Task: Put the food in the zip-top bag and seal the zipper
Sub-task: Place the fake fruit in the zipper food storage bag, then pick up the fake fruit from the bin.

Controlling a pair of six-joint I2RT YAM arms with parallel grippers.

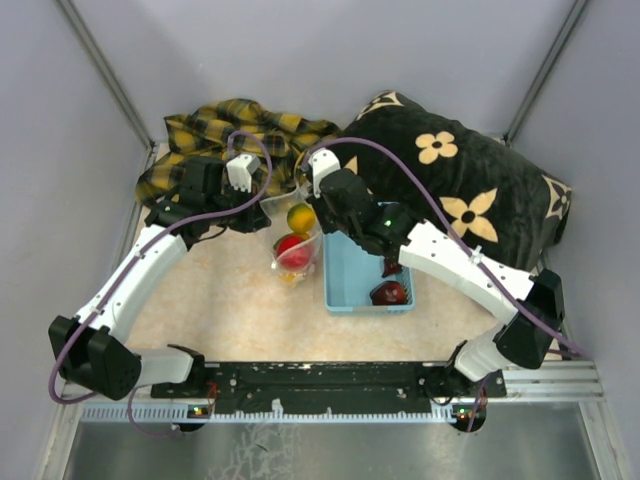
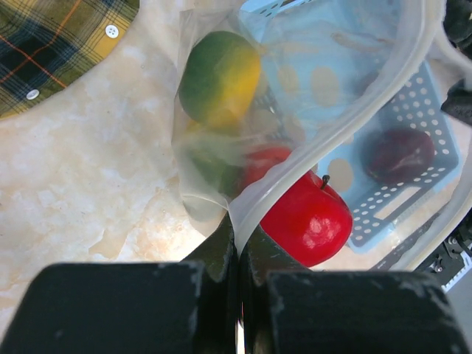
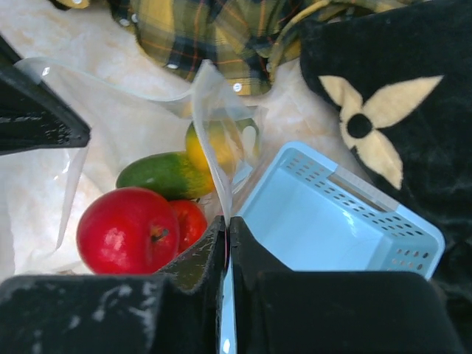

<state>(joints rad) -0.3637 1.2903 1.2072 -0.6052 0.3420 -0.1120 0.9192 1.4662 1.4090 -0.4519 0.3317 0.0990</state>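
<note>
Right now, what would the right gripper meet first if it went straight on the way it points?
The clear plastic bag its jaws pinch; pushed on, the right gripper would probably reach the orange-yellow toy fruit next, depth unclear.

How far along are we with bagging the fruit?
Done: red apple, green-orange piece and a yellow fruit sit inside the zip-top bag. In hand: left hand and right hand each pinch the bag's open mouth edge. Left: a dark maroon fruit lies in the blue basket; the zipper is unsealed.
</note>
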